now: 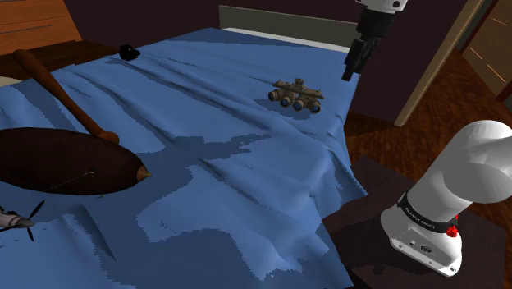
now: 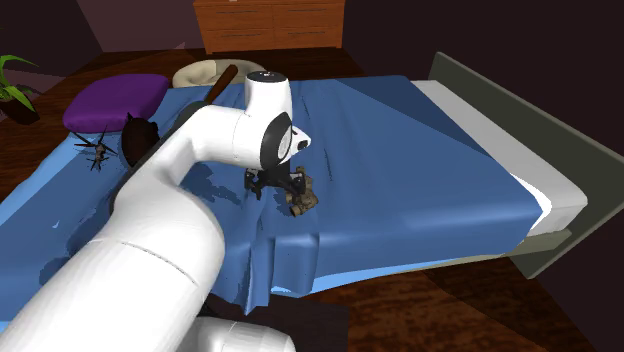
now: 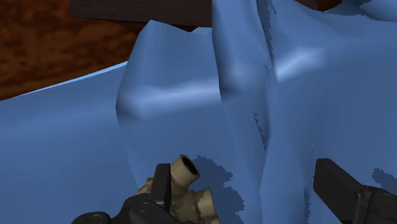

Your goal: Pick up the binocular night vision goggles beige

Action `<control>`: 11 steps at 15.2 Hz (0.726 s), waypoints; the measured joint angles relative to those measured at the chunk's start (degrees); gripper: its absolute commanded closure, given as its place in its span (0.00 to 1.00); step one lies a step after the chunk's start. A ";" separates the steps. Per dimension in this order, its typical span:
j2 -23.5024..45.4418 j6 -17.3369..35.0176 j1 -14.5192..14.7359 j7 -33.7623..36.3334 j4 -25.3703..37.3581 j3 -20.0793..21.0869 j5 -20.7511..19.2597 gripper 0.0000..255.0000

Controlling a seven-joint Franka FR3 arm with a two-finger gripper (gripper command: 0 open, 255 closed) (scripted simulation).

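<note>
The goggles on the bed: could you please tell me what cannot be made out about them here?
- Wrist view: goggles cut off by the bottom edge, partly behind one finger.
- Second exterior view: goggles partly hidden by the gripper.
- Shoulder view: their fine details are too small to tell.

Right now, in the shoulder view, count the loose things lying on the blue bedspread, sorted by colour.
Beige: 1, the goggles
Brown: 2, the club and the oval object
Black: 1, the small object
Grey: 1, the propeller toy
Total: 5
</note>
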 measured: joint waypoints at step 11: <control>22.10 8.02 0.93 -4.65 11.87 -1.30 -1.70 0.00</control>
